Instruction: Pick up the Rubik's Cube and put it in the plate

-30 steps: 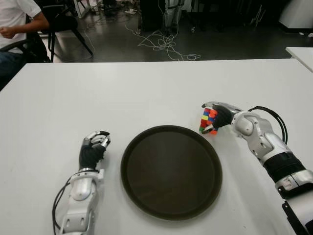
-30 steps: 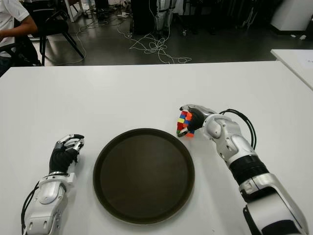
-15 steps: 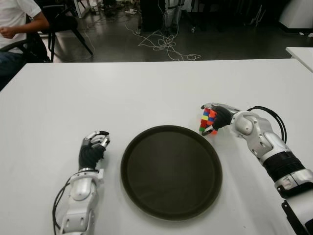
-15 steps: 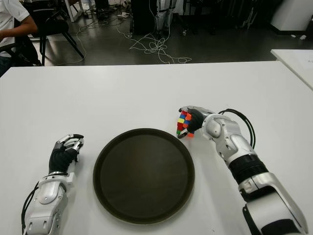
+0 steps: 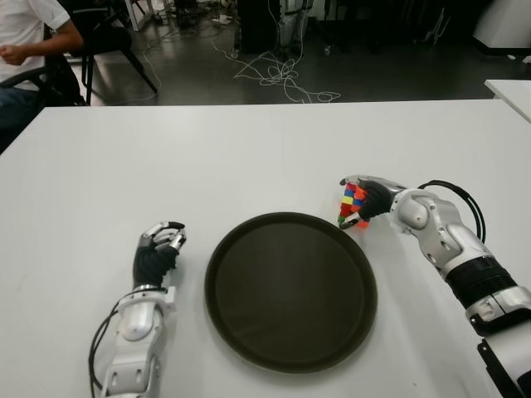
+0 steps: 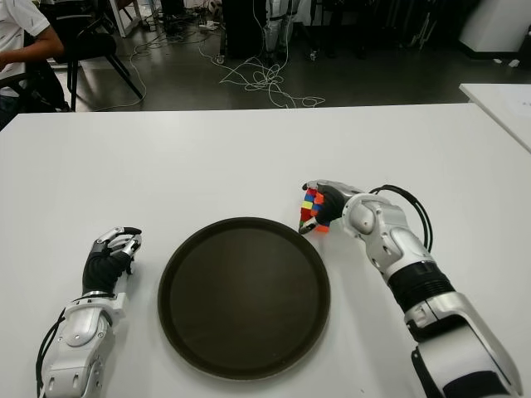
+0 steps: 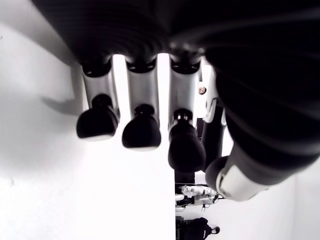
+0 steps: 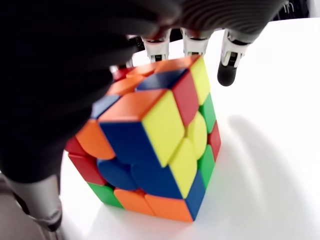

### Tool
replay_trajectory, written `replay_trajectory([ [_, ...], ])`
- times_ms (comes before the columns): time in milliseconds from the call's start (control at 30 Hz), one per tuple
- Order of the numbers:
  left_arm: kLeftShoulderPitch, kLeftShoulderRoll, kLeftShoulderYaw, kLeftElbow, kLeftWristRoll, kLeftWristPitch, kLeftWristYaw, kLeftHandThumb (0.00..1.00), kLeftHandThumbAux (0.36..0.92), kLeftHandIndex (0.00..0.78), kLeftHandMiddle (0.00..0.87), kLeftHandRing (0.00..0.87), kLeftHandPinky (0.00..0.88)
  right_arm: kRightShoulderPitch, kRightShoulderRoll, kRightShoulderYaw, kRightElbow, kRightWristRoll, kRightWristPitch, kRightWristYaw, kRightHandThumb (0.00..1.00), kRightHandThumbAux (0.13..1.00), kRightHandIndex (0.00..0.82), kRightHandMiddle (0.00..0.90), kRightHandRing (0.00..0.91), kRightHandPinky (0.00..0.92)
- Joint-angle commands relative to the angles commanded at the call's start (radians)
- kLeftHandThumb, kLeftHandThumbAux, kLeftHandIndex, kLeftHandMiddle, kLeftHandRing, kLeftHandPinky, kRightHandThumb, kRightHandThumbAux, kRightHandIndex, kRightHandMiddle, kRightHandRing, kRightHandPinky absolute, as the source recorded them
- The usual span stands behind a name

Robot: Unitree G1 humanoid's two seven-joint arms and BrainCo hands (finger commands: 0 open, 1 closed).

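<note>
Multicoloured Rubik's Cube (image 5: 352,204) not yet gripped, just beside the round dark plate (image 5: 290,290).
Right hand (image 5: 371,199) is open around it, yet to close; left hand (image 5: 158,253), opposite side, loosely curled, empty.

Plate (image 5: 290,290) sits near-centre on the desk (image 5: 249,157). Cube (image 5: 352,205) is just past the plate's far-right rim, on the desk, not in the plate. Right hand (image 5: 371,197) is at the cube's right side, fingers (image 8: 230,65) open around it. Left hand (image 5: 158,251) is left of the plate, apart from it. Person (image 5: 29,41) on a chair (image 5: 108,37) far left, beyond the desk; cables (image 5: 278,75) on the floor (image 5: 373,75) behind.
</note>
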Motion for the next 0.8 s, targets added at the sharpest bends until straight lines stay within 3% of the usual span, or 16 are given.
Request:
replay_trajectory([
  [400,0.001,0.001,0.0,0.001,0.006,-0.005,0.005,0.71,0.703,0.444,0.818,0.83,0.834,-0.009,0.008,0.011,0.02,-0.007,0.002,0.001,0.0,0.711,0.0,0.0,0.0,0.0],
  [800,0.008,0.005,-0.005,-0.006,0.013,-0.008,0.005,0.71,0.705,0.444,0.807,0.818,0.807,-0.019,0.017,0.015,0.074,-0.001,-0.037,-0.03,0.0,0.756,0.0,0.0,0.0,0.0],
])
